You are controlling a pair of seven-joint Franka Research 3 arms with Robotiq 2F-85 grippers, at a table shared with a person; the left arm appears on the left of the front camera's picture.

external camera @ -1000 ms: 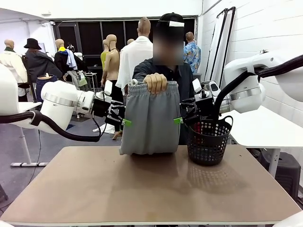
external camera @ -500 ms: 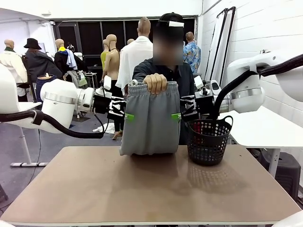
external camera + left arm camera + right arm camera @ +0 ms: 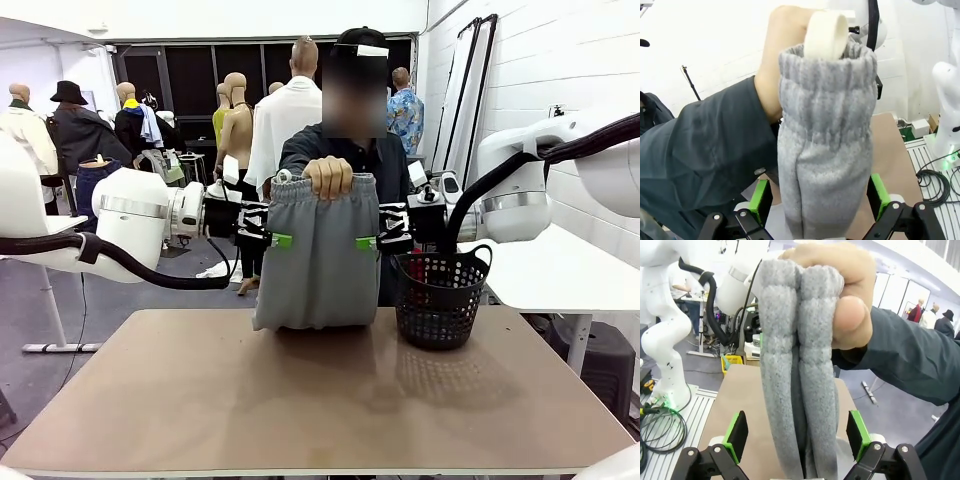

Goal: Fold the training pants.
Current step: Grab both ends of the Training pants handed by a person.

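A person's hand holds the light grey training pants up by the gathered waistband, and their lower end rests on the table. My left gripper is at the pants' left edge and my right gripper is at their right edge. In the left wrist view the pants hang between my left gripper's open green pads, below the hand. In the right wrist view the bunched pants run between my right gripper's open pads, with the hand clenched on top.
A black mesh basket stands on the table's far right, just below my right arm. A white table lies beyond it to the right. The person stands at the far edge behind the pants.
Both grippers have moved inward toward the hanging pants, whose edges now lie between their open fingers. The person's hand and the pants have stayed put.
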